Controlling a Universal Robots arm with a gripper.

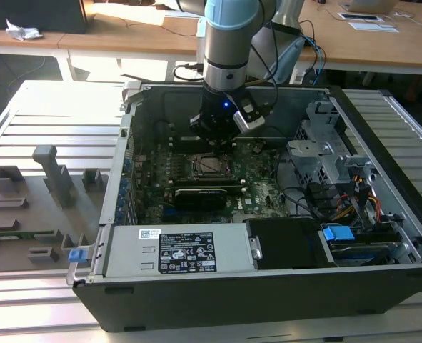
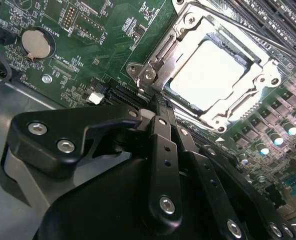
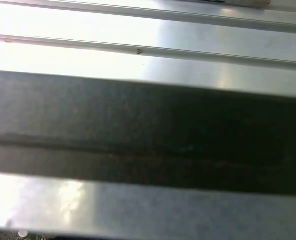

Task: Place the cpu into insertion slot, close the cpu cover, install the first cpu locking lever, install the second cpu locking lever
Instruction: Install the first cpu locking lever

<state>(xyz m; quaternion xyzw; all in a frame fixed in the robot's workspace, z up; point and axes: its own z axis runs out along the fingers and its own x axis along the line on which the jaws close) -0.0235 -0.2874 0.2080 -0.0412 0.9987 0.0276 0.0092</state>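
Wooden desks point(image 1: 125, 32) were noted across the back of the room, with a slatted metal table point(image 1: 46, 100) in front of them. On the exterior view's left, grey fixture blocks point(image 1: 50, 171) were set out on a flat panel on that table. Just beside them lay the open computer case point(image 1: 268, 300), a labelled silver power supply point(image 1: 171, 250) along its near edge and the green motherboard point(image 1: 260, 193) exposed inside.

About mid-frame the arm point(image 1: 228, 36) was seen entering the case from above. The gripper point(image 1: 212, 136) was held low over the board, near the far side of the insertion slot point(image 1: 196, 168).

In the second wrist view a round coin battery point(image 2: 37, 42) was recorded on the board. The gripper point(image 2: 155, 102) was seen close by as black linkage, near the socket. It was closed, and nothing was gripped. The cpu point(image 2: 208, 75) was found seated in the slot, its pale top glaring through the cut-out of the cpu cover point(image 2: 262, 85), which was laid down flat around it. A thin metal rod point(image 2: 248, 30) was seen running along one side of the cover; whether it was latched could not be told.

On the exterior view's right, a metal drive cage point(image 1: 318, 153), coloured cables point(image 1: 360, 200) and a blue tab point(image 1: 338, 234) were noted.

In the first wrist view a broad dark band point(image 3: 148, 135) was recorded between pale metal strips point(image 3: 148, 55).
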